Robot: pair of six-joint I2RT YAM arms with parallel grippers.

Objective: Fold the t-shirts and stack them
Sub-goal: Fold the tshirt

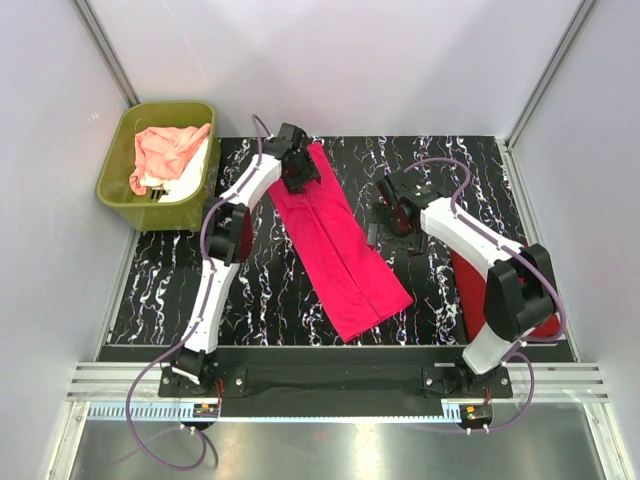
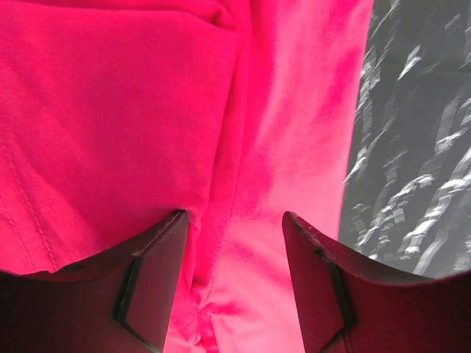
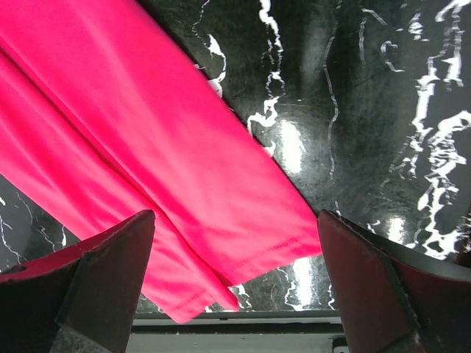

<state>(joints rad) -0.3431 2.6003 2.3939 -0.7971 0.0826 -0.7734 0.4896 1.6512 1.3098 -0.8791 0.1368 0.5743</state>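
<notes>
Near right, darker red t-shirt (image 1: 465, 290) partly under right arm (image 1: 470, 235), top view only. Hot pink t-shirt (image 1: 345, 255), long folded strip on black marbled counter (image 1: 160, 290); right pincer (image 1: 395, 215) wide beside it. Left pincer (image 2: 235, 217) half-wide over far end, cloth ridge between fingers (image 2: 158, 279) in wrist view.

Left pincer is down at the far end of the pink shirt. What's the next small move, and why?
Probably open the left pincer wider over the cloth. Its fingers stand apart on either side of a crease in the hot pink t-shirt, which lies as a long folded strip on the table, so nothing looks gripped. The right pincer is open and holds nothing.
</notes>
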